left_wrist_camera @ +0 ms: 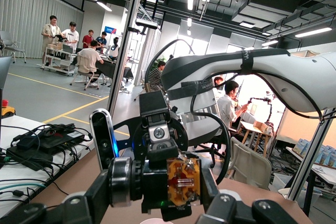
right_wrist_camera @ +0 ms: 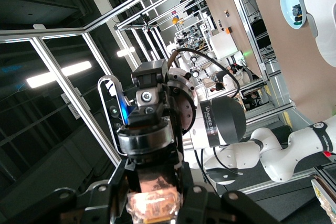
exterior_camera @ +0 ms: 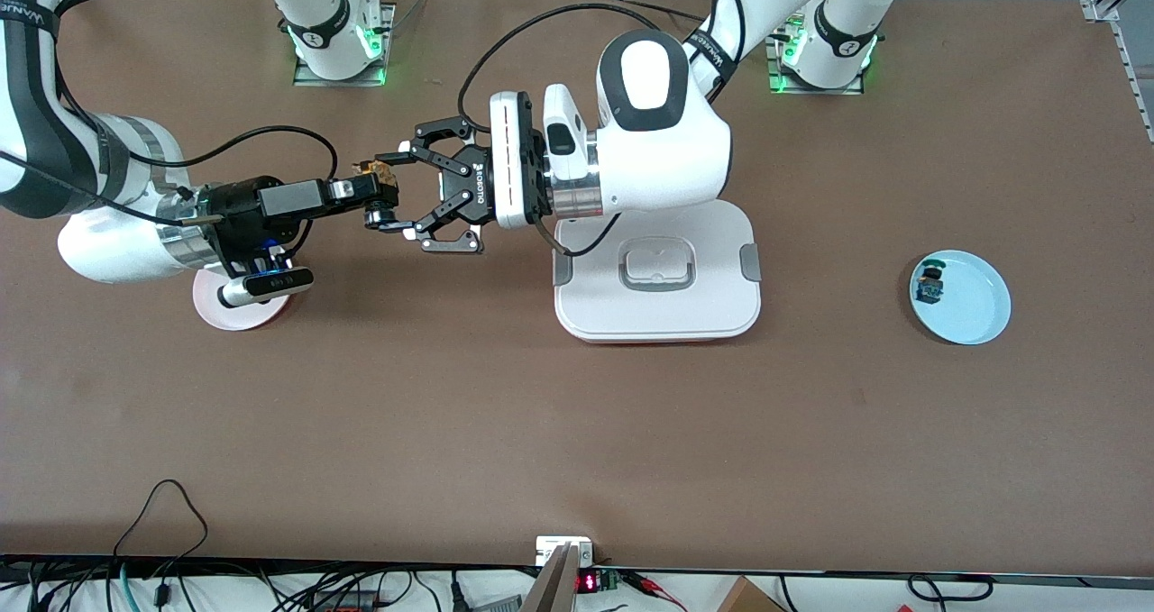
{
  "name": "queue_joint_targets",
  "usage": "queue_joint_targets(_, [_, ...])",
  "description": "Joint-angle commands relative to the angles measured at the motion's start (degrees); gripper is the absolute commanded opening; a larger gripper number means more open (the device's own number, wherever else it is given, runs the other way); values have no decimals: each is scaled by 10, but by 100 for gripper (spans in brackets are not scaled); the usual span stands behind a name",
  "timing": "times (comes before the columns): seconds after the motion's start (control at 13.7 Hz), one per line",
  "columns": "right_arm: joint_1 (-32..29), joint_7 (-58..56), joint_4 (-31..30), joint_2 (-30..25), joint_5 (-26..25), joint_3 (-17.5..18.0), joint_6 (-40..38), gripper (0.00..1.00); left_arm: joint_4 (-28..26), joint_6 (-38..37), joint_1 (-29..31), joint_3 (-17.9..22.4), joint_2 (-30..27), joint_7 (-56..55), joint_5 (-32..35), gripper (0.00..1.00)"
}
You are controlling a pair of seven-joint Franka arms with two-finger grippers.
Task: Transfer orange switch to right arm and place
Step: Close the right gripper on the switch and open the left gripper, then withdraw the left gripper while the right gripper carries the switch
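The orange switch point(exterior_camera: 386, 176) is held in the air over the table, between the pink plate and the white box. My right gripper point(exterior_camera: 377, 196) is shut on its middle. The orange body faces the left wrist camera point(left_wrist_camera: 182, 181), with the black collar and a silver ring beside it. My left gripper point(exterior_camera: 403, 195) is partly open, its fingers spread around the switch and still holding it. In the left wrist view my left gripper point(left_wrist_camera: 163, 214) shows its fingers far apart. In the right wrist view my right gripper point(right_wrist_camera: 157, 203) clamps the switch point(right_wrist_camera: 153, 203).
A pink plate point(exterior_camera: 216, 310) lies under the right arm. A white lidded box point(exterior_camera: 721, 306) sits mid-table under the left arm. A light blue plate point(exterior_camera: 978, 301) at the left arm's end holds a blue switch point(exterior_camera: 929, 286).
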Motion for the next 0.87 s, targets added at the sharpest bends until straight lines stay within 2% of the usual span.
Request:
queue_joint_targets(0.0, [1, -11, 2, -1, 5, -1, -7, 22, 13, 8, -6, 6, 0, -9, 7, 7])
queue_joint_targets(0.07, [1, -19, 3, -2, 5, -1, -7, 17, 12, 8, -7, 6, 0, -12, 6, 27])
queue_joint_targets(0.15, [1, -23, 3, -2, 5, -1, -5, 14, 9, 8, -7, 4, 1, -12, 2, 84])
queue_joint_targets(0.22, [0, -23, 3, -1, 7, -1, -5, 14, 8, 8, -6, 4, 1, -17, 1, 100])
queue_joint_targets(0.51, [0, -23, 3, -1, 13, -1, -3, 12, 7, 20, 5, 15, -3, -24, 9, 100])
queue_joint_targets(0.8, [1, -36, 3, -1, 14, -1, 1, 12, 6, 26, 74, 17, -8, 51, 7, 100])
